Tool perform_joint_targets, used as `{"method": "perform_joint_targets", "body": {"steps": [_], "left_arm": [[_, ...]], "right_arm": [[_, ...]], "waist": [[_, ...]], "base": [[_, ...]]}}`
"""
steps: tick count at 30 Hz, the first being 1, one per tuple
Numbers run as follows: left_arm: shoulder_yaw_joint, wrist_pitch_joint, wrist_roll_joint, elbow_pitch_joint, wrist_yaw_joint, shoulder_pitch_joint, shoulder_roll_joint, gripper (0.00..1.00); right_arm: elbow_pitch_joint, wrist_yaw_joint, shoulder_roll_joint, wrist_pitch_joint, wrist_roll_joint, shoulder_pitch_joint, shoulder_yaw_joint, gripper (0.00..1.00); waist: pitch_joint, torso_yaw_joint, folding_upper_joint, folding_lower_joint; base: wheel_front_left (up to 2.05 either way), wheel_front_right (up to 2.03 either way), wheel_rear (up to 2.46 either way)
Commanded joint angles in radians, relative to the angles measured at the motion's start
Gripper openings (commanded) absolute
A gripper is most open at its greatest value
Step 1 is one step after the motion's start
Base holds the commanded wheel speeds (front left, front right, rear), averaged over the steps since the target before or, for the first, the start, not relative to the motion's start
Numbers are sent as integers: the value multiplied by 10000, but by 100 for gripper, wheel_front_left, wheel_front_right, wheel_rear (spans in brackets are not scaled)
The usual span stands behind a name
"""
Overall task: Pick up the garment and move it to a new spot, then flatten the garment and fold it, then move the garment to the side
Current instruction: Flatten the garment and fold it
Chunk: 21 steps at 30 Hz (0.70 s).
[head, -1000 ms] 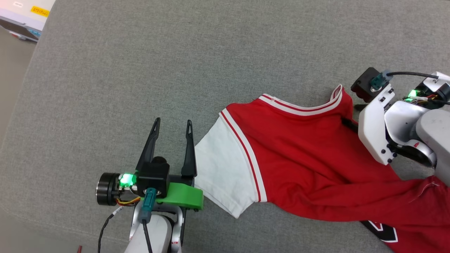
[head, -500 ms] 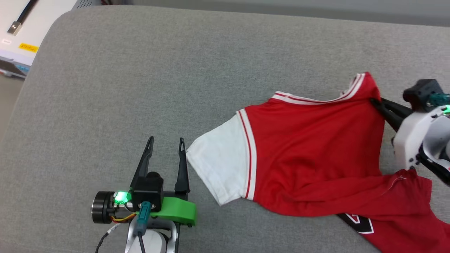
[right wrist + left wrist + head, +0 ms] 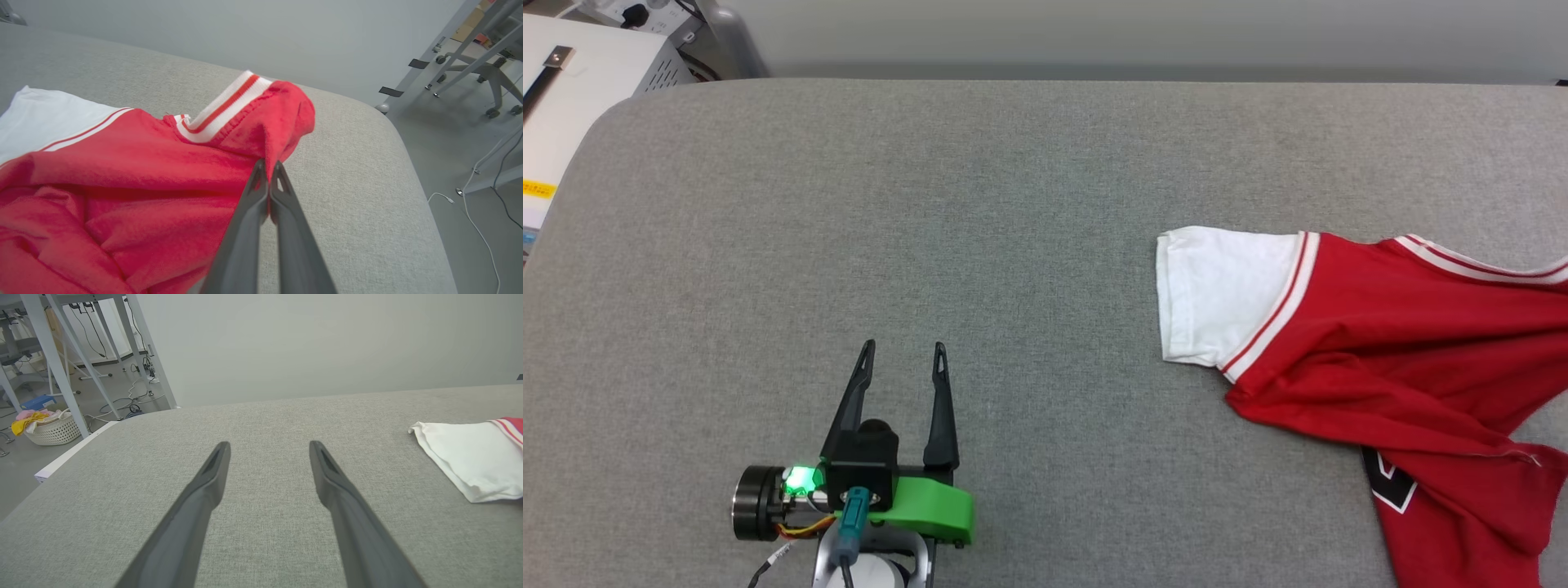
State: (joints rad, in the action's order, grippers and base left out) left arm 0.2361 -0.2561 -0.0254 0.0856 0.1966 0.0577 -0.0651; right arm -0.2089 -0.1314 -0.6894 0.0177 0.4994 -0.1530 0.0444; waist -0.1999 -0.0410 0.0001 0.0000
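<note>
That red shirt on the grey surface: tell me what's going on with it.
The right end effector is shut on a fold of the garment near its striped collar, holding that part up off the grey padded surface. The left end effector is open, holds nothing, and sits apart from the white sleeve.

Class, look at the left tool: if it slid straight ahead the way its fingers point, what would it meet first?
Probably nothing: ahead of the open left tool lies bare grey padded surface up to its far edge. The T-shirt's white sleeve lies off to the side, outside that line.
</note>
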Motion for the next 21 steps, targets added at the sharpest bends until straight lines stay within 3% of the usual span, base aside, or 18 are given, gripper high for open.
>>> {"method": "perform_joint_targets", "body": {"steps": [1,4,9,15,21], "left_arm": [[9,-57,91,-33,-56,-56,-36,100],[62,-57,84,-41,-88,10,-18,100],[72,-57,50,-61,-70,59,13,100],[169,-57,53,-90,-131,337,47,100],[294,-57,42,-123,-143,812,84,100]], "right_arm": [[321,7,312,120,-247,393,-528,0],[1185,7,1089,457,-846,1301,-2119,0],[2573,7,2095,1165,-1527,1914,-3313,0],[3205,7,2234,1790,-1865,956,-3123,0],[2317,7,1658,2221,-2152,-1153,-2139,0]], "waist": [[-13,-12,-1,0],[-82,-115,-1,0],[-247,-225,-1,0],[-686,-474,-1,0],[-1368,-917,-1,0]], "base": [[0,0,0],[0,0,0],[0,0,0],[0,0,0],[0,0,0]]}}
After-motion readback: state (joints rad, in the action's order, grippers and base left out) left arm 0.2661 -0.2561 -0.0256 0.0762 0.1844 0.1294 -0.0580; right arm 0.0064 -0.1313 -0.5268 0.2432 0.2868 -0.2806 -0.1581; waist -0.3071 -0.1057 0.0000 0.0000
